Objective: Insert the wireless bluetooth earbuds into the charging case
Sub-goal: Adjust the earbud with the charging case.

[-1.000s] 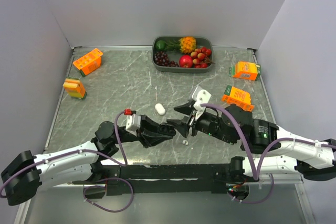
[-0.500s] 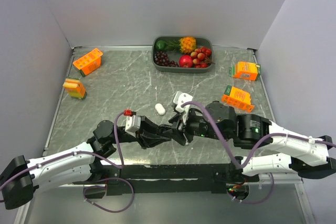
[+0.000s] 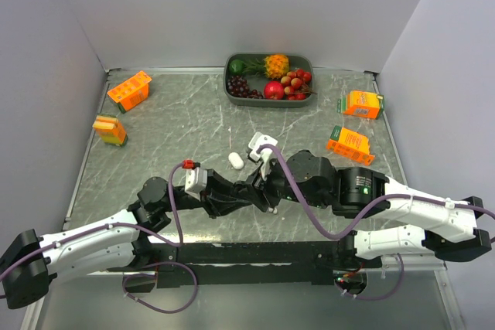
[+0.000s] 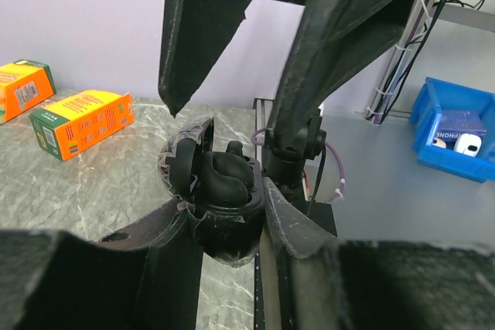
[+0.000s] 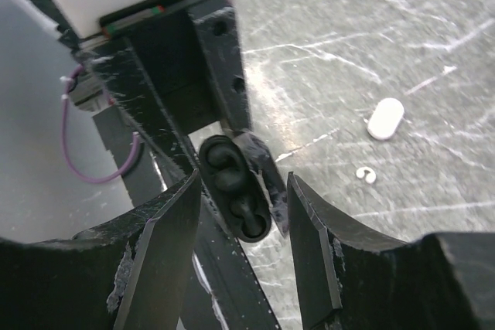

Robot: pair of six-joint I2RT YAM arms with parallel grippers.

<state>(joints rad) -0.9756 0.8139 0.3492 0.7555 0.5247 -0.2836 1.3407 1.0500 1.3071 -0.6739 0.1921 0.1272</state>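
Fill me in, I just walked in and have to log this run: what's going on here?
The left tool is shut on the charging case, a black one, holding it open at mid-table. The right tool hangs right at the case with its jaws apart on either side and not gripping it. Dark rounded shapes in the case look like black buds already seated. A white oval piece lies loose on the table nearby.

This is looking like a robotics lab test cell: plain pale walls are boxing in a marble-patterned bench across the overhead view, and purple cables are trailing along its lower edge. At the right of the left wrist view, a metal rack and a blue parts bin are standing.
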